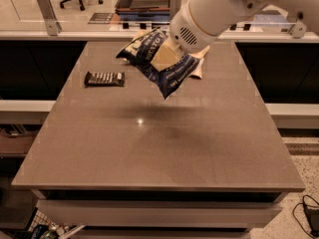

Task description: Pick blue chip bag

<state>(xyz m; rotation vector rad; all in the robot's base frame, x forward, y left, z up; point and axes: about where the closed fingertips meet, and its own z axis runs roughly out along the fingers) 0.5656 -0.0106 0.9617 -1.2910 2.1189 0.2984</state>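
The crumpled dark blue chip bag (149, 59) with white lettering hangs in the air well above the brown table (159, 148), held by my gripper (164, 58). The gripper's tan fingers (163, 59) are shut on the bag's middle. The white arm comes in from the upper right. The bag casts a shadow on the table below it.
A small dark flat candy bar (103, 78) lies on the table's left side. A yellow-and-brown chip bag (199, 66) is mostly hidden behind the arm and the blue bag at the table's back. A glass barrier and an office chair stand beyond the table.
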